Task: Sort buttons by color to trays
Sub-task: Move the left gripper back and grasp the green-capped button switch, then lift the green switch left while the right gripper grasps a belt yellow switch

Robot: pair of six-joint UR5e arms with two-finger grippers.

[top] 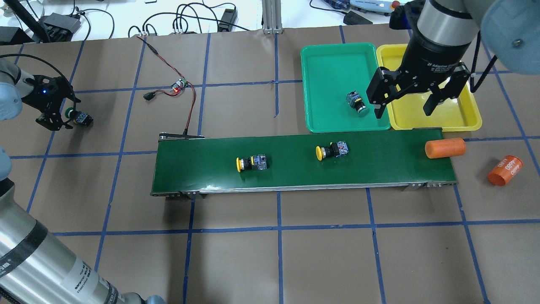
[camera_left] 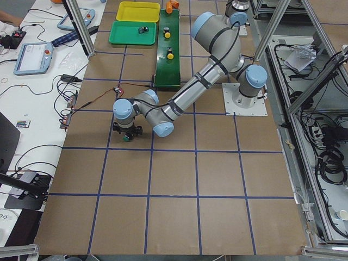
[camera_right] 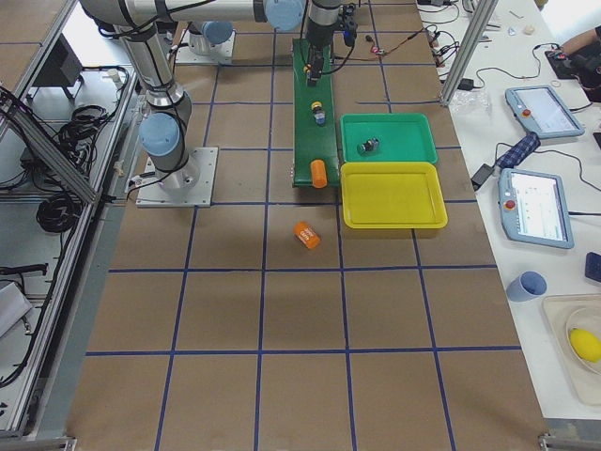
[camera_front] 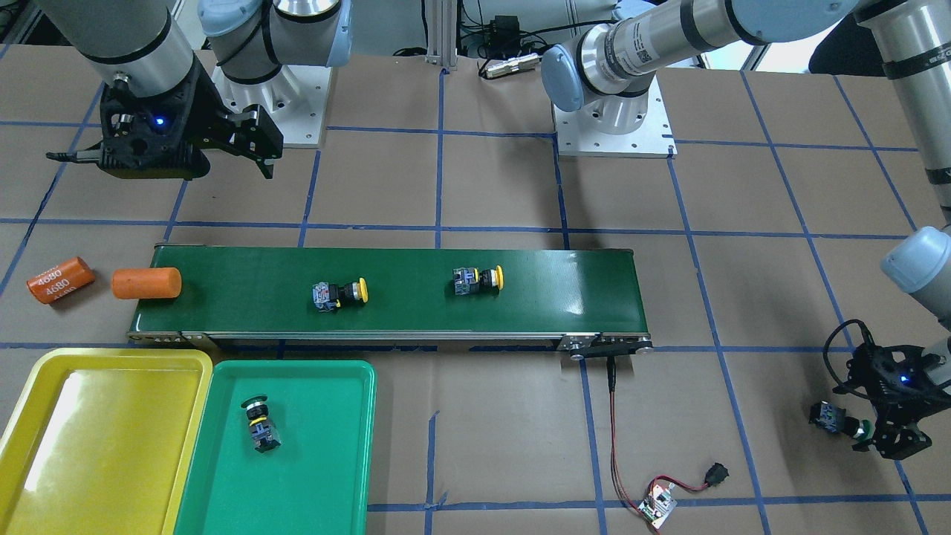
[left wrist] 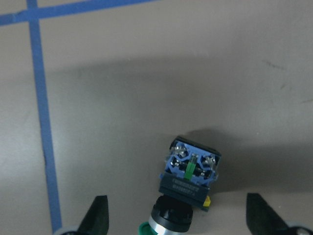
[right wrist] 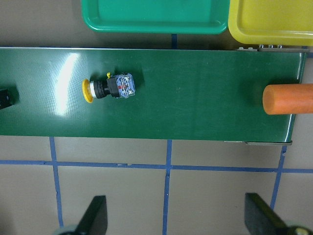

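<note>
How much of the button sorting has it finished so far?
Done: one green button lies in the green tray. In hand: the left end effector, open, straddles the second green button on the table, not gripping. Left: both yellow buttons lie on the belt; the yellow tray is empty. The right end effector hangs open.

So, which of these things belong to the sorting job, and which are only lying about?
Job: two yellow buttons, green button in the green tray, second green button, yellow tray.
Lying about: two orange cylinders, circuit board with wires.
</note>
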